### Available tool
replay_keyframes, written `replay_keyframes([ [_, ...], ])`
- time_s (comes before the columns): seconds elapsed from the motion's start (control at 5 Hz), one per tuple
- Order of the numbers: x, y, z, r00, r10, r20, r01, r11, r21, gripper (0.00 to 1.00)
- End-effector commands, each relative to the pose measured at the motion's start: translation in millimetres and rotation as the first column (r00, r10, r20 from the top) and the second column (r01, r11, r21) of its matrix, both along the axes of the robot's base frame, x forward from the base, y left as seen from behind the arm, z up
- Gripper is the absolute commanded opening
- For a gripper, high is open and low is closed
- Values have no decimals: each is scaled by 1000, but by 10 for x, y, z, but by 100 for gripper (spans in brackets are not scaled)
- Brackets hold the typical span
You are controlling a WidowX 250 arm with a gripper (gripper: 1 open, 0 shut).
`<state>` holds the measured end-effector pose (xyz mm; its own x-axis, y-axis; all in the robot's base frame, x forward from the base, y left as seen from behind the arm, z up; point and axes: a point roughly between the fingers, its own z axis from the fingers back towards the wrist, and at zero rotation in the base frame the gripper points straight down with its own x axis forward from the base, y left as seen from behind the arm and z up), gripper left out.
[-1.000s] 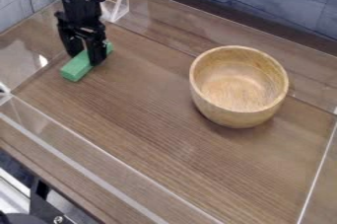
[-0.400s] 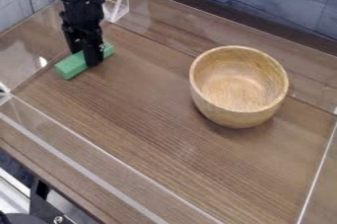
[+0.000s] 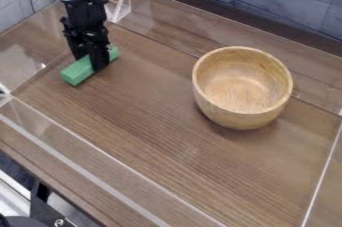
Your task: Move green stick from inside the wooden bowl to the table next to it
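Camera view: your jaws [image 3: 91, 59], apart a second ago, now stand together at the stick's [image 3: 83, 69] far end, apparently clamped on it. The stick lies flat on the surface [image 3: 160, 141], well apart from the empty bowl [image 3: 242, 87], long axis running near-left to far-right.
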<state>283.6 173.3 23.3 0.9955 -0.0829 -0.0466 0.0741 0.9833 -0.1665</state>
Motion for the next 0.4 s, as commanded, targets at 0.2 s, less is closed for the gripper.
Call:
replay_keyframes([
  [0.2, 41, -13, 293, 998, -20, 66, 19, 1000, 16, 0],
])
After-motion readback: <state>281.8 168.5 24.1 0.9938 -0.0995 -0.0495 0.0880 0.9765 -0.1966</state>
